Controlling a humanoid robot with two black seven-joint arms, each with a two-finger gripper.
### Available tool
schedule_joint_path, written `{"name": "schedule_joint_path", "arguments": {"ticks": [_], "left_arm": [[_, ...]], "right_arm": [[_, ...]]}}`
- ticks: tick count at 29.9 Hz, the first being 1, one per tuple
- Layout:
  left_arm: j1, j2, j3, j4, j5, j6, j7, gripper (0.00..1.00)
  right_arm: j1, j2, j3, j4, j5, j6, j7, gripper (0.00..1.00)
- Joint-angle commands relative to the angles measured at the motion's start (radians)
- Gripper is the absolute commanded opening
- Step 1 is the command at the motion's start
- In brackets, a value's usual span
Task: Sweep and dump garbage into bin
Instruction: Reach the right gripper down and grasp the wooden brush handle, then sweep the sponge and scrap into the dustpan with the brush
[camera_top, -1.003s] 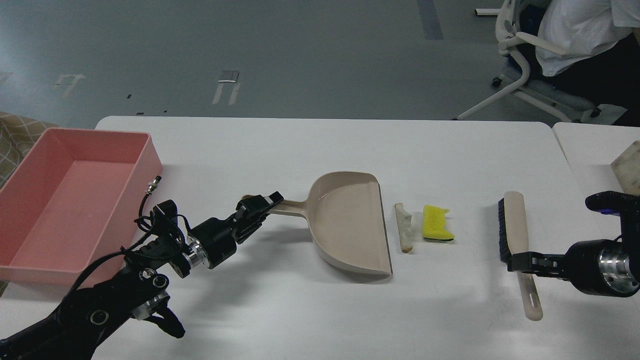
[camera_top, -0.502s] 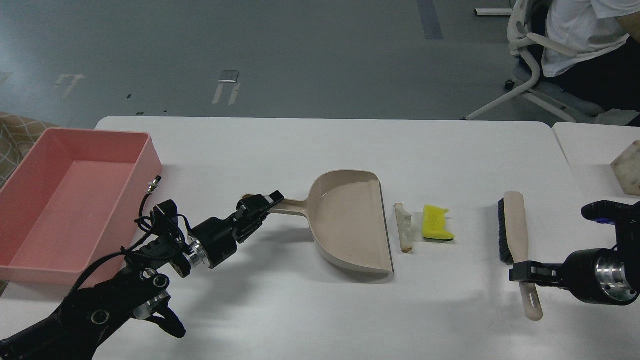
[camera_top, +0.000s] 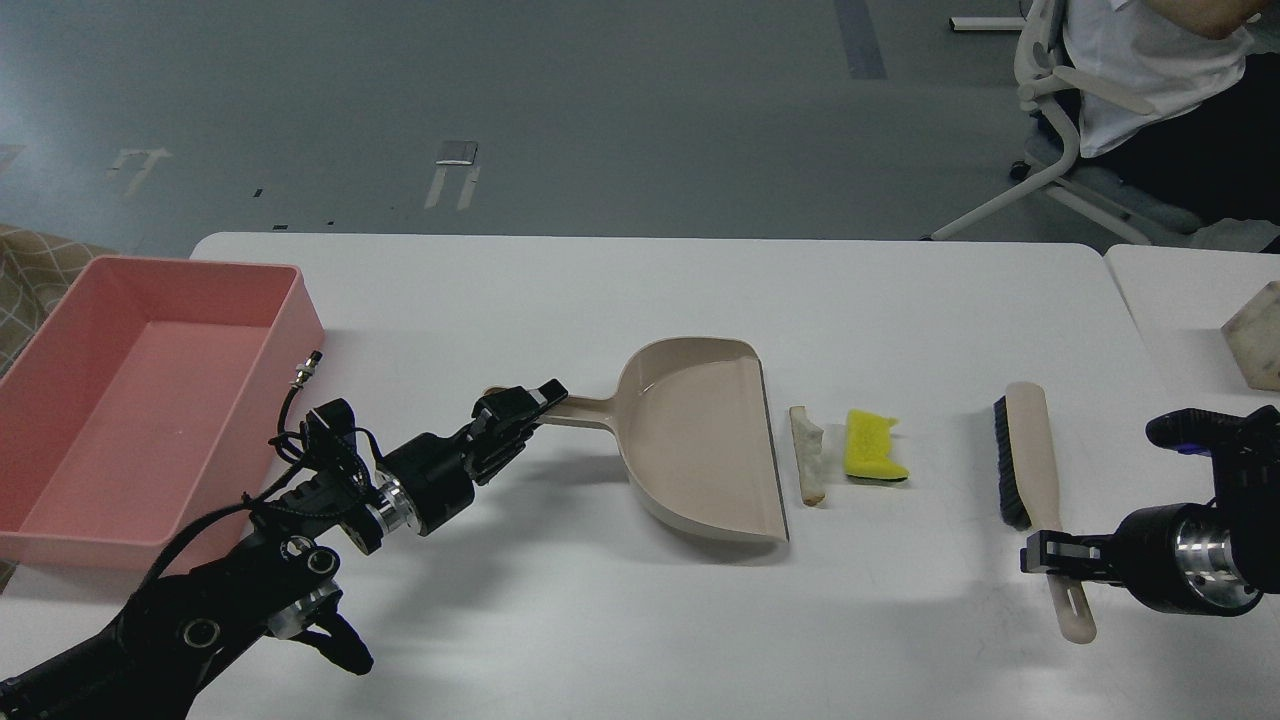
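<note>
My left claw (camera_top: 520, 410) grips the empty dustpan's (camera_top: 700, 440) handle; pink bin (camera_top: 300, 300) (also empty) sits left; right claw (camera_top: 1045, 553) clamps the brush (camera_top: 1035, 470); garbage (camera_top: 845, 450) between.

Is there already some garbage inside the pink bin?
No, the pink bin holds nothing; the sponge piece and crust wedge lie on the table.

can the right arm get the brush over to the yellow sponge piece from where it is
Probably yes: the right tool grips the brush handle, and only bare table lies between its bristles and the yellow sponge piece.
</note>
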Motion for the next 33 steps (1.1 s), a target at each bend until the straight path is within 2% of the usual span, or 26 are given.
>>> {"name": "schedule_joint_path", "arguments": {"ticks": [1,3,4,18,33], "left_arm": [[0.001,0.0,0.003,0.0,0.0,0.0,0.0,0.14],[-0.001,0.0,0.003,0.009,0.0,0.0,0.0,0.14],[0.001,0.0,0.003,0.018,-0.002,0.0,0.0,0.14],[0.001,-0.001,0.003,0.026,0.0,0.014,-0.01,0.14],[0.004,-0.004,0.006,0.043,0.001,0.015,-0.017,0.14]], "right_arm": [[0.0,-0.004,0.0,0.001,0.0,0.0,-0.001,0.17],[0.0,-0.007,0.0,0.002,0.002,0.0,-0.001,0.1],[-0.001,-0.007,0.001,0.002,0.0,0.0,-0.001,0.0],[0.005,0.011,0.023,0.005,0.006,0.0,0.001,0.0],[0.022,0.19,0.021,-0.007,0.003,0.0,-0.001,0.0]]}}
